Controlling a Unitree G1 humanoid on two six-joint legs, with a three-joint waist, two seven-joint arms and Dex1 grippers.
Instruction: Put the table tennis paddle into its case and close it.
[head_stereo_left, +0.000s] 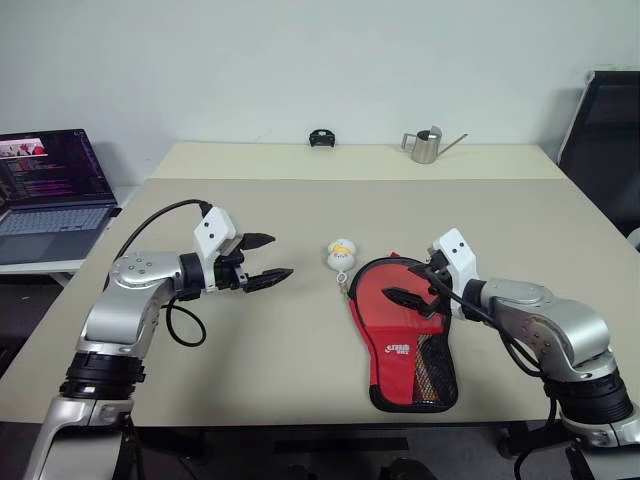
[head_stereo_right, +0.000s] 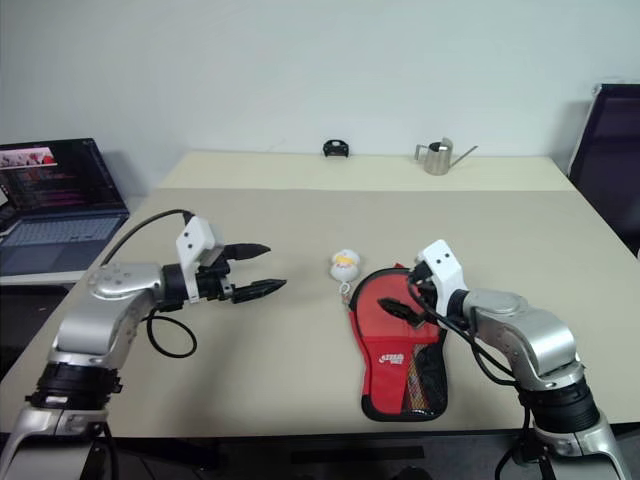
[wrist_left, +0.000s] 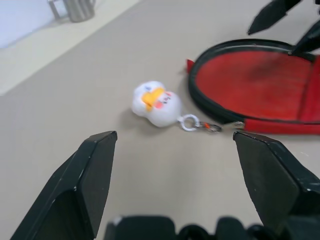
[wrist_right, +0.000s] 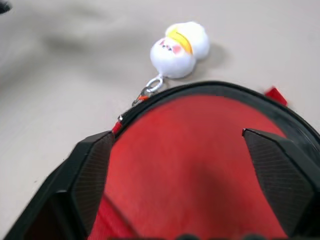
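Your right gripper (head_stereo_left: 418, 283) is hovering wide open over the case (head_stereo_left: 402, 335); left gripper (head_stereo_left: 264, 261) is waiting left of it, open, empty.

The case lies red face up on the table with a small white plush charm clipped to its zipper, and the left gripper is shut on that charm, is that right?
Not quite. The left gripper is open and clear of the white plush charm, as the left eye view shows. The case does lie red face up with the charm clipped to its zipper.

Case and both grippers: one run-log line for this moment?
case: flat on table, red face up | left gripper: open, apart | right gripper: open above case
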